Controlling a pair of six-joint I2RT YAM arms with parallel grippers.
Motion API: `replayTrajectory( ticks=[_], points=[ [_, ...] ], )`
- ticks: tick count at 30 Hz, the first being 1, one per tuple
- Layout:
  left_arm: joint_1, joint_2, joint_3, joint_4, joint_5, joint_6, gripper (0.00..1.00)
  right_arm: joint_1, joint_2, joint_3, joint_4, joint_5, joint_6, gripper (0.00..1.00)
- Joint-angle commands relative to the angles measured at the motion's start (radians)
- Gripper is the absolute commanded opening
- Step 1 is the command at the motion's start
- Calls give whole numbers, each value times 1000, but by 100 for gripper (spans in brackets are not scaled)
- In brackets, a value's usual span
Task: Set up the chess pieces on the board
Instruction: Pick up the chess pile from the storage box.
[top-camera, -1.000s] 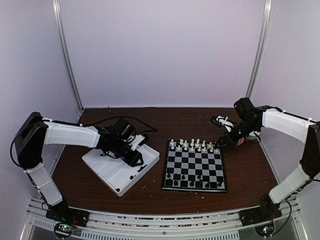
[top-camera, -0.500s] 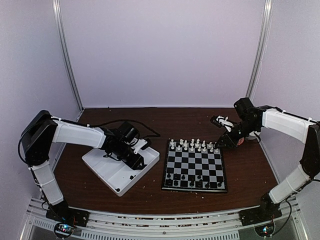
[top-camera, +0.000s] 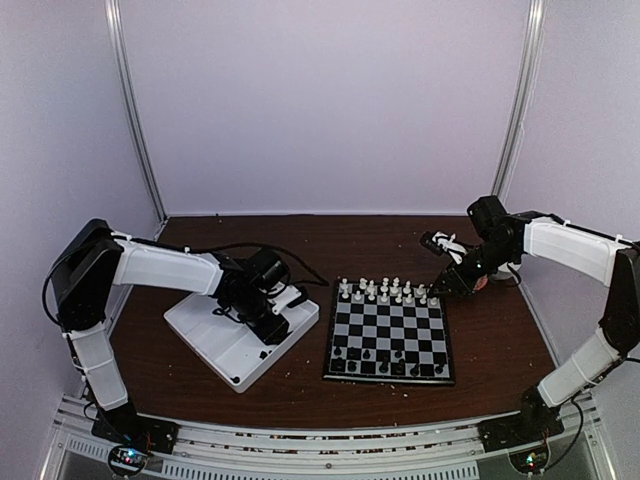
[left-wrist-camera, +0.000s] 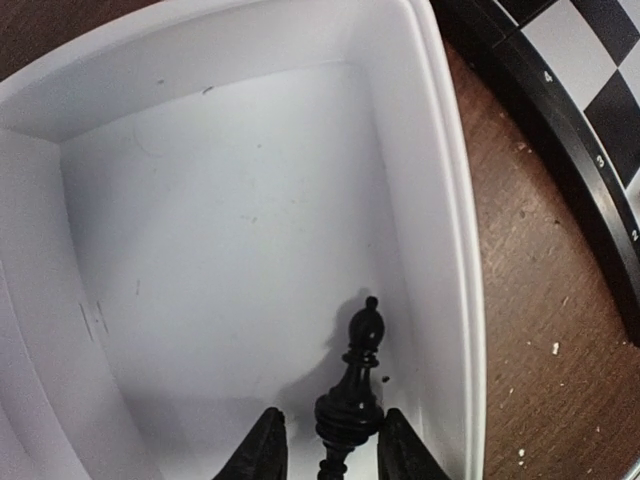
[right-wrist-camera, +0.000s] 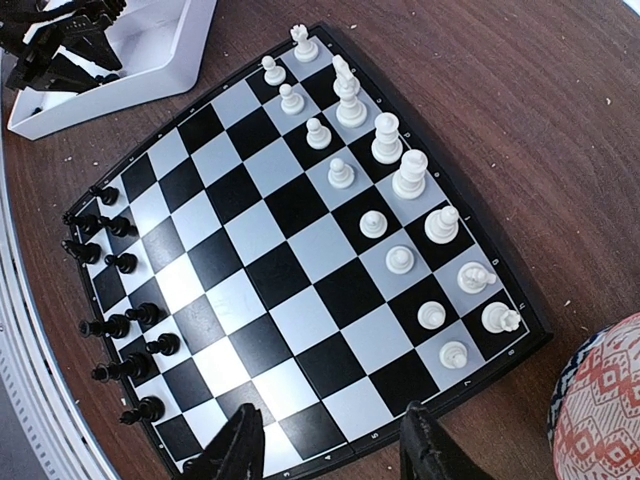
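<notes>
The left gripper (left-wrist-camera: 332, 448) is open around a black bishop's foot inside the white tray (left-wrist-camera: 445, 200), one finger to each side of the base so the piece juts out ahead of the jaws. The low placing of the open fingers appears chosen to leave the head free and the foot ready to be set flat on a square. The bishop casts a shadow on the tray floor, where it lies, near the wall that faces the board (top-camera: 390, 330).

The right gripper (right-wrist-camera: 335, 450) waits over the far right corner of the board with its fingers spread and nothing between them, seemingly parked clear of the left arm's path.

The overhead camera shows the layout: tray on the left of the brown table (top-camera: 500, 340), board just beside it, one arm over each. It cannot show the bishop, which is lost against the dark gripper. The left wrist camera settles that, though it catches only the board's edge. The right wrist camera gives the count the others lack: the white pieces (right-wrist-camera: 385, 140) fill their two rows, while the black pieces (right-wrist-camera: 125, 325) on the near side leave several squares open, so the job looks well along but unfinished.
</notes>
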Motion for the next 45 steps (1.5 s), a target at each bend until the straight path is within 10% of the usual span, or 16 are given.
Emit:
replayTrajectory(
  ticks=[1,45],
  points=[
    [-5,16,42,-49,-46,47,32,-2,6,2,9,-19,6,47],
    [-47,94,138,-218,-84,107,24,-2,-19,-17,26,-70,16,46]
  ],
)
